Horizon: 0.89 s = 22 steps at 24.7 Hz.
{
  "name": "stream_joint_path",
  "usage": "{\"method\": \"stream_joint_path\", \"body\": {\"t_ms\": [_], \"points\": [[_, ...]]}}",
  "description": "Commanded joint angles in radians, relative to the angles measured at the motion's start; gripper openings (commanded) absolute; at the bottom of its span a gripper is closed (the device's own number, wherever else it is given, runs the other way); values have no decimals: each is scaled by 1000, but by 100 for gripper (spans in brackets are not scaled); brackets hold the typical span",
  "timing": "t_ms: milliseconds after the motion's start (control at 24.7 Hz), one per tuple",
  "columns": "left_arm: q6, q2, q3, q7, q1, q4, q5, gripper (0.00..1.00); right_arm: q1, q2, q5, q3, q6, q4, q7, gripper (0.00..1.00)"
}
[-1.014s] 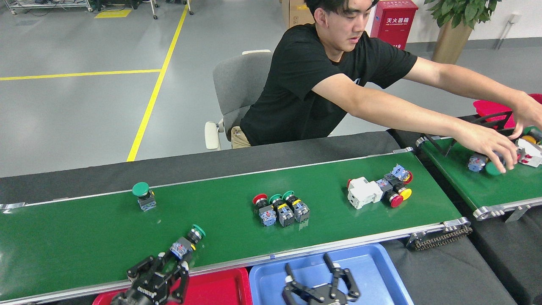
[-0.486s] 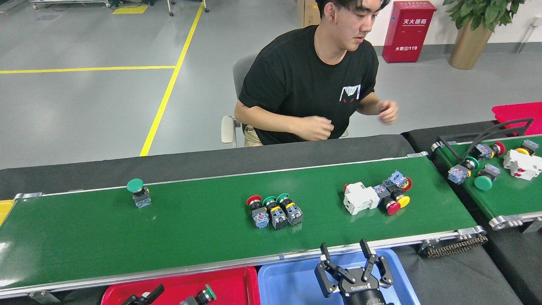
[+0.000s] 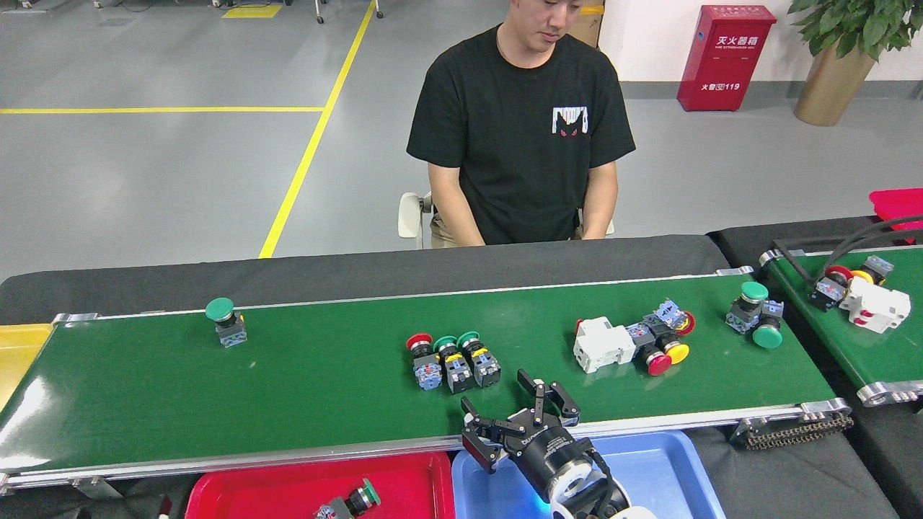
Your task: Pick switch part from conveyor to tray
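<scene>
One switch (image 3: 351,501) now lies in the red tray (image 3: 288,483), dropped there. The right end effector (image 3: 520,412) swings over the conveyor (image 3: 288,382), jaws wide and empty, toward the trio (image 3: 453,358); left's unseen.

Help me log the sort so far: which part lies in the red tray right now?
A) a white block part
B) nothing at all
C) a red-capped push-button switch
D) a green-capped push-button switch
D: a green-capped push-button switch lies on its side in the red tray; the white block part is on the conveyor.
</scene>
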<state>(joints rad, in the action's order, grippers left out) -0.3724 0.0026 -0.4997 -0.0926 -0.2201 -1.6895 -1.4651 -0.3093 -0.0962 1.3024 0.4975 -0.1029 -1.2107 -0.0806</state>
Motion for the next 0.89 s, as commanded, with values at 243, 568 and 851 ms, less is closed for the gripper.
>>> {"method": "stream_joint_path", "body": {"t_ms": [243,568,851], "points": [[18,123,122,-27,541,513,-182,100,-205,-68,-67,50,-9,286,-13,99],[181,171,297,43,780,880,-182,100,-226,-68,-83,90,-21,307,1,3],[230,214,277,45,748,904,-167,100,-194,-63,-84,118,-192,172,19,2]]}}
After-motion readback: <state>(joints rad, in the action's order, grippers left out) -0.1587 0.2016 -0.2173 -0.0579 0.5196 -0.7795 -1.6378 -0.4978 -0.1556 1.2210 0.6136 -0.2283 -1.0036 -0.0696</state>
